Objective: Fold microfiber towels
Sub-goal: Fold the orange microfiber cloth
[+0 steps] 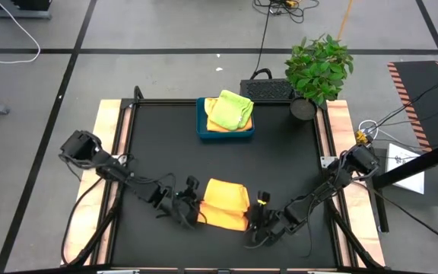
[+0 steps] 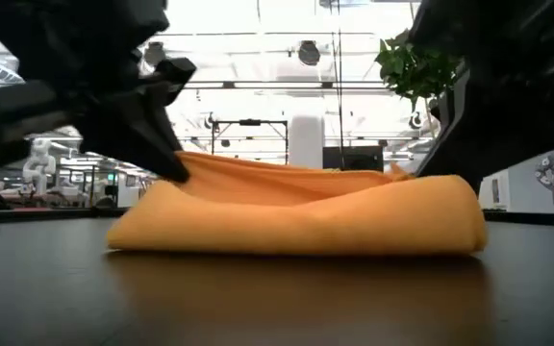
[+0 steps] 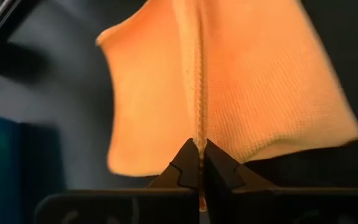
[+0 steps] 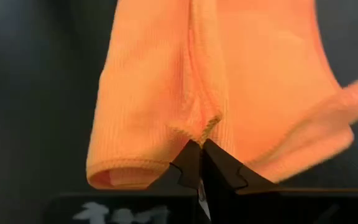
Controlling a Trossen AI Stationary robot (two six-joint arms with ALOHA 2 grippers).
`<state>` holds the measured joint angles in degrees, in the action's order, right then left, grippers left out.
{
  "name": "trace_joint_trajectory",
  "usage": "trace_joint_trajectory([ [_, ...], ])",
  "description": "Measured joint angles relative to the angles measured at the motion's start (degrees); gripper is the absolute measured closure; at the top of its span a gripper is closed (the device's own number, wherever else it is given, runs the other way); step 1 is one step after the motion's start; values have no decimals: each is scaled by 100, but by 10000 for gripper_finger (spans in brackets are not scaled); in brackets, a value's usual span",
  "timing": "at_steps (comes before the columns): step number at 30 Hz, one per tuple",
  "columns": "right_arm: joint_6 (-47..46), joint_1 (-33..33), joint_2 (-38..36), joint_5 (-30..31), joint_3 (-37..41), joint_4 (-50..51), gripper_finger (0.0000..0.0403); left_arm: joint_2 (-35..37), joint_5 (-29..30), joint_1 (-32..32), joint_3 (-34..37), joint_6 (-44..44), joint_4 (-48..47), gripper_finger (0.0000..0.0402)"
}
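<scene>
- High view: an orange towel [image 1: 226,203], folded over, lies on the black table [image 1: 280,167] near its front edge. The left gripper [image 1: 192,210] meets the towel's left edge and the right gripper [image 1: 255,216] its right edge. Farther back, a blue tray [image 1: 201,129] holds a lime green towel [image 1: 231,109] on top of another orange cloth. A potted plant [image 1: 318,70] stands at the table's far right corner.
- Low view: the orange towel [image 2: 296,213] rests on the table as a low folded mound, its upper layer sagging in the middle. Dark arm parts hang over both ends.
- Left wrist view: the left gripper [image 3: 201,163] has its fingertips pressed together on the hemmed edge of the orange towel [image 3: 260,87], which spreads away over the dark table.
- Right wrist view: the right gripper [image 4: 201,163] is likewise pinched closed on a hemmed edge of the orange towel [image 4: 166,93], where the layers bunch.
</scene>
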<state>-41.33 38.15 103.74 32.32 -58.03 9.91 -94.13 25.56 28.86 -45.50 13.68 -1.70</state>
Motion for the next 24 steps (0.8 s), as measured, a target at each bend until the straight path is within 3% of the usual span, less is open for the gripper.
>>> trace_joint_trajectory([
  [5, -67, 18, -14, 240, 63, 11, 403, 0, -2, -254, 0, 40, -25, 385],
  [11, 215, 22, -248, 543, 66, -72, 403, 87, 20, -226, 4, 324, -134, 396],
  [19, 444, -17, -574, 1092, 67, -67, 403, 407, 525, -259, 4, 360, -199, 392],
  [24, 361, -199, -575, 1114, 67, 121, 403, 420, 544, -527, 4, 421, -159, 390],
])
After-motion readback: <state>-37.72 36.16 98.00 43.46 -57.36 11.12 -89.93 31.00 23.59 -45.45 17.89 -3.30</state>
